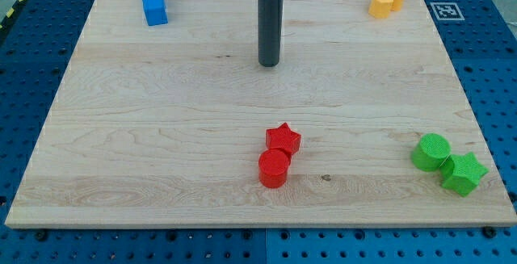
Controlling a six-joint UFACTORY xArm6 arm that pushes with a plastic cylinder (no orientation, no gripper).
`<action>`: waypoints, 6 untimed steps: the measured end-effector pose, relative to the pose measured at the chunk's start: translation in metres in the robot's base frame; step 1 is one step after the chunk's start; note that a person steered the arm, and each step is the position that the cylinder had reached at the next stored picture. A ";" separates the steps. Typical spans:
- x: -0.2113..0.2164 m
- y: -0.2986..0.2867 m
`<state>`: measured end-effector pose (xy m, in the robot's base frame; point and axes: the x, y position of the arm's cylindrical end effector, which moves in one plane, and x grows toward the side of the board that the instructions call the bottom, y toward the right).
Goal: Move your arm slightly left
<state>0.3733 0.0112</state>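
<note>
Rod-end, my tip (pixel 269 64), well apart from red star (pixel 283 139)

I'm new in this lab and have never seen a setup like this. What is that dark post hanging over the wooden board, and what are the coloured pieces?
There is one camera view, looking down at a wooden board. The dark post is a robot arm's rod; it grips nothing and only pushes. My tip rests on bare wood, touching no block. A blue block sits at the view's top left, a yellow one top right. A red star and red cylinder touch near the bottom centre; a green cylinder and green star touch at bottom right.
</note>
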 end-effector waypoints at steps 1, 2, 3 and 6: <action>0.000 0.000; 0.000 0.000; 0.000 0.001; 0.023 -0.063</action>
